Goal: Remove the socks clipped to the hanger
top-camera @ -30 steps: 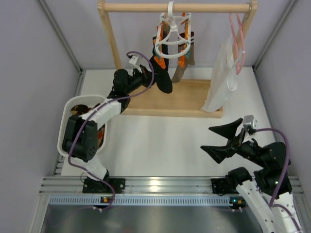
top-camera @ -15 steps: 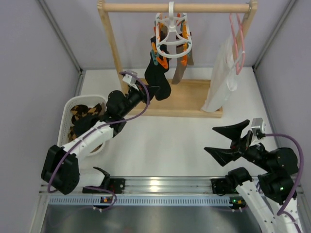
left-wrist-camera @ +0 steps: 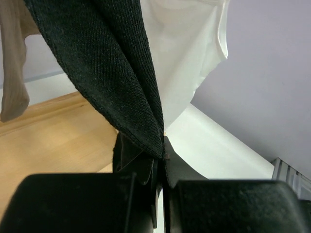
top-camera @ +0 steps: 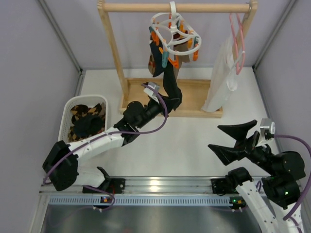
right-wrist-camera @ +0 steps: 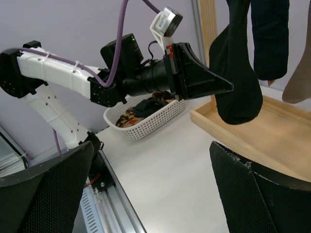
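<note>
The white ring hanger point(top-camera: 176, 35) hangs tilted on the wooden rail, with orange and teal pins. A dark sock point(top-camera: 171, 80) stays clipped at its top and is stretched down and to the right. My left gripper point(top-camera: 166, 100) is shut on the sock's lower end, over the rack's base. The left wrist view shows the sock point(left-wrist-camera: 107, 73) pinched between the closed jaws of this gripper point(left-wrist-camera: 162, 162). The right wrist view shows the same sock point(right-wrist-camera: 237, 82), a second dark sock point(right-wrist-camera: 269, 39) and a brown sock point(right-wrist-camera: 297, 80). My right gripper point(top-camera: 234, 141) is open and empty at the near right.
A white basket point(top-camera: 65, 112) at the left holds dark and argyle socks point(top-camera: 87, 124). The wooden rack has a tray base point(top-camera: 197, 99) and posts. A white garment point(top-camera: 221, 82) hangs on a pink hanger point(top-camera: 238, 34) at the right.
My left arm has swung right and nearer, dragging the dark sock's lower end with it. The ring hanger has tipped and swung right. My right arm has drifted slightly right.
</note>
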